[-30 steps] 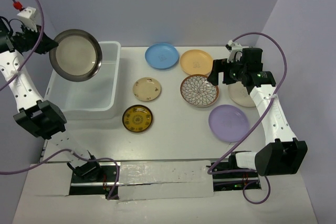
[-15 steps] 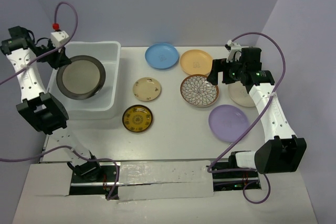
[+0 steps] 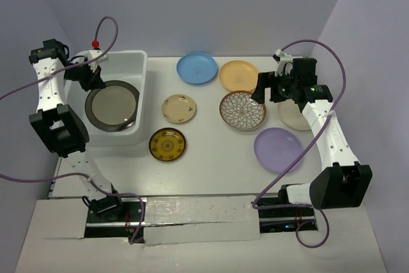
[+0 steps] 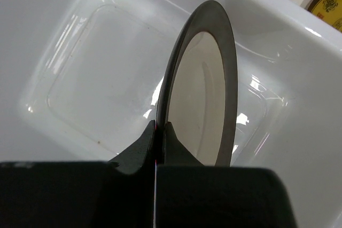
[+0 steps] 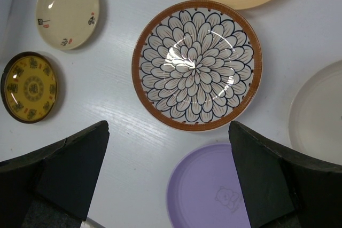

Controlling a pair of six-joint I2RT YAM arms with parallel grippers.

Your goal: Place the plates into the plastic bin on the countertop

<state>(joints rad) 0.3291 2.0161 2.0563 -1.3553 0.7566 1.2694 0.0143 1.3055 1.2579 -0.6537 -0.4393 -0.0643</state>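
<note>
Left wrist: my left hand point(image 4: 159, 134) is clamped on the rim of the dark-rimmed plate point(image 4: 200, 105), held inside the plastic bin point(image 4: 91, 89) above its floor; contact with floor not discernible. My right hand point(image 5: 166, 169) is spread wide, empty, hovering over the floral plate point(image 5: 196, 65) and lavender plate point(image 5: 208, 190), both on the surface point(image 5: 123, 126).

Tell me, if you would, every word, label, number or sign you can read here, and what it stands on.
No text can be read in any view.
Small cream plate: tiny red and dark marks near its rim, too small to read.
Dark gold-patterned plate: ornament only, no letters.
Lavender plate: a faint embossed figure, not lettering.
</note>
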